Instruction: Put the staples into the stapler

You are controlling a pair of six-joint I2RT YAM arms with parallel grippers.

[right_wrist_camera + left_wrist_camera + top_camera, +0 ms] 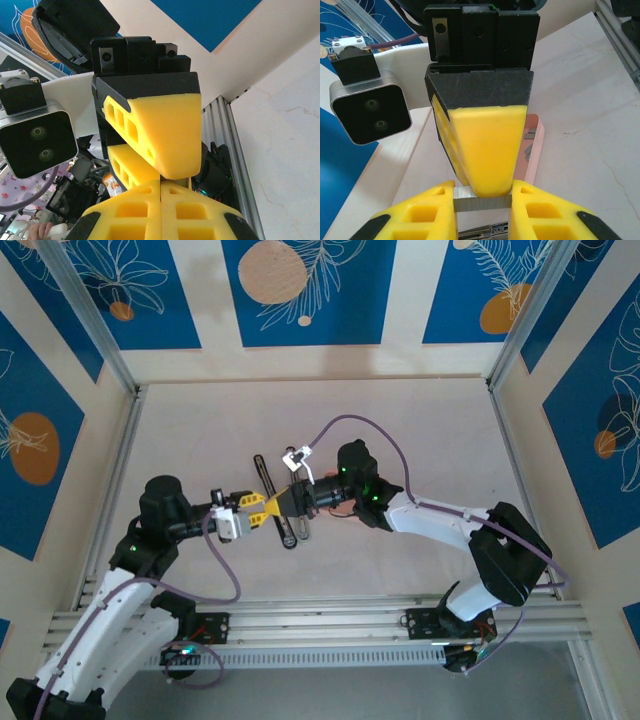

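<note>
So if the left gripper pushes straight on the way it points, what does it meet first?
The right gripper: its yellow tips sit nose to nose with the left gripper, right at the staple strip the left one holds. Practically no gap shows between them.

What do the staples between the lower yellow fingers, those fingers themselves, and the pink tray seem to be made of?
Staples: apparently metal; grey, with fine ribbed lines and a dull sheen.
Yellow fingers: probably moulded or printed plastic; matte yellow, with open cells in the body.
Pink tray: likely plastic; smooth, matte, thin-walled, though the look leaves this open.
</note>
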